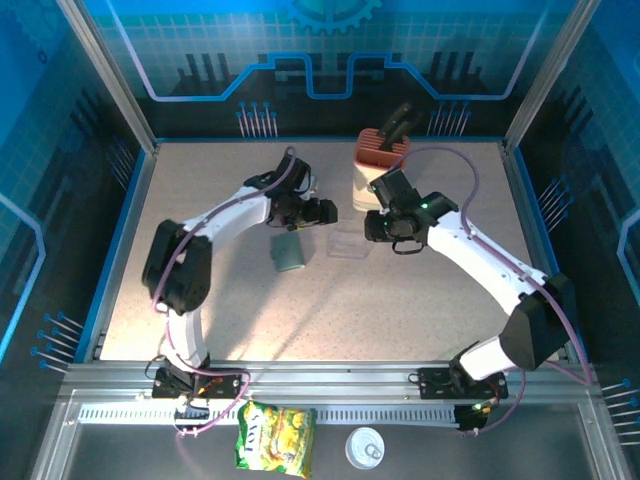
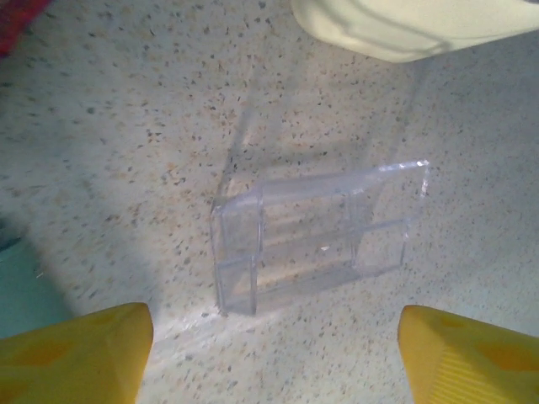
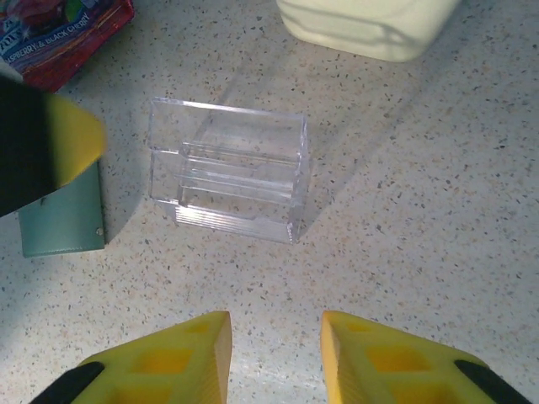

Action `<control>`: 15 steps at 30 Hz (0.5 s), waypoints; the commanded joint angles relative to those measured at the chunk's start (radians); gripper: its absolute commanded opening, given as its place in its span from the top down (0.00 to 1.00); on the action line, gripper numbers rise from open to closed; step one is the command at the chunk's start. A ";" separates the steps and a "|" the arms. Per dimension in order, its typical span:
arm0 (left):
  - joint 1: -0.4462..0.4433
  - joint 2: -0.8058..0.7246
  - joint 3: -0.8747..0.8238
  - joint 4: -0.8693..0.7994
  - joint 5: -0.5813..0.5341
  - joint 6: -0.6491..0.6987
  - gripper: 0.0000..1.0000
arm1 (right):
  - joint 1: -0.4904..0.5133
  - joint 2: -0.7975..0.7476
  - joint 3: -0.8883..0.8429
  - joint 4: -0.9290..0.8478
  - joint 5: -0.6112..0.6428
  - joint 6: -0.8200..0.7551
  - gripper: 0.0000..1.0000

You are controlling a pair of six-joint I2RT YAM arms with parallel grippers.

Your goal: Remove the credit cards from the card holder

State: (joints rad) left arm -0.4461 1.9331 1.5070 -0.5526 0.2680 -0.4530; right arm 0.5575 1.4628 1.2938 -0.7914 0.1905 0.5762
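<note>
The card holder [image 1: 289,252] lies closed and flat on the speckled table, a small grey-green rectangle; the right wrist view has it at the left [image 3: 63,223], and a teal sliver of it shows at the left edge of the left wrist view [image 2: 15,282]. The credit cards are hidden. My left gripper [image 1: 318,212] hovers just behind the holder, its yellow fingers [image 2: 84,353] spread wide, open [image 2: 274,326] towards the clear plastic box. My right gripper [image 1: 378,228] is to the right of it, open [image 3: 275,328], with nothing between its fingers.
A clear plastic box [image 1: 348,243] [image 2: 320,231] [image 3: 227,168] sits between the two grippers. The beige knife block [image 1: 378,170] [image 3: 370,25] stands behind it. A purple-red snack packet [image 3: 59,34] lies beyond the holder. A yellow bag [image 1: 276,437] and a round lid [image 1: 364,447] lie off the table's near edge.
</note>
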 commanded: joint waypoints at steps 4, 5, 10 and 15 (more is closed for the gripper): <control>0.003 0.151 0.151 -0.185 0.005 0.043 0.29 | 0.005 -0.105 -0.037 -0.065 0.052 0.016 0.67; 0.005 0.165 0.163 -0.197 -0.009 0.047 0.30 | 0.004 -0.120 -0.043 -0.070 0.058 0.018 0.67; 0.032 0.195 0.164 -0.225 -0.040 0.069 0.37 | -0.002 -0.169 -0.072 -0.080 0.070 0.022 0.67; 0.069 0.168 0.102 -0.213 -0.047 0.077 0.37 | -0.004 -0.182 -0.076 -0.079 0.073 0.022 0.67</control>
State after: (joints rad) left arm -0.4080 2.1120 1.6501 -0.7052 0.2638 -0.4065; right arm 0.5556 1.2976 1.2243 -0.8463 0.2394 0.5835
